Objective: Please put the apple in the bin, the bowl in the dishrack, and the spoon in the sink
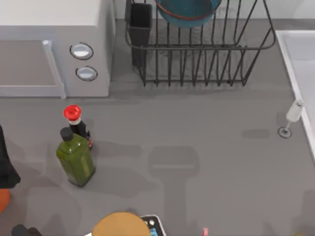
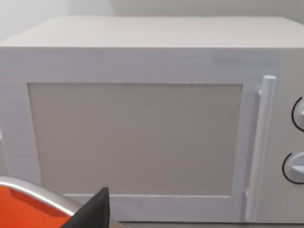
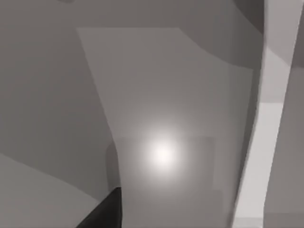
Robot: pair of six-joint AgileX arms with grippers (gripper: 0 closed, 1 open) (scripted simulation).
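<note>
Mostly the grey table (image 1: 211, 147) lies bare across the middle. At the top, the bowl (image 1: 187, 12) sits in the dishrack (image 1: 197, 54); the sink (image 1: 301, 64) lines the right edge. Left arm (image 1: 6, 167) hangs at the left edge; I cannot tell its grip.

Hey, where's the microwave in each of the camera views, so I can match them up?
Top view: microwave at the far left, left of the dishrack.
Left wrist view: its door seen front-on, close.
Right wrist view: grey table beside a white edge, likely the sink rim.
Shared landmark: the white door handle, with two dials beside it.
</note>
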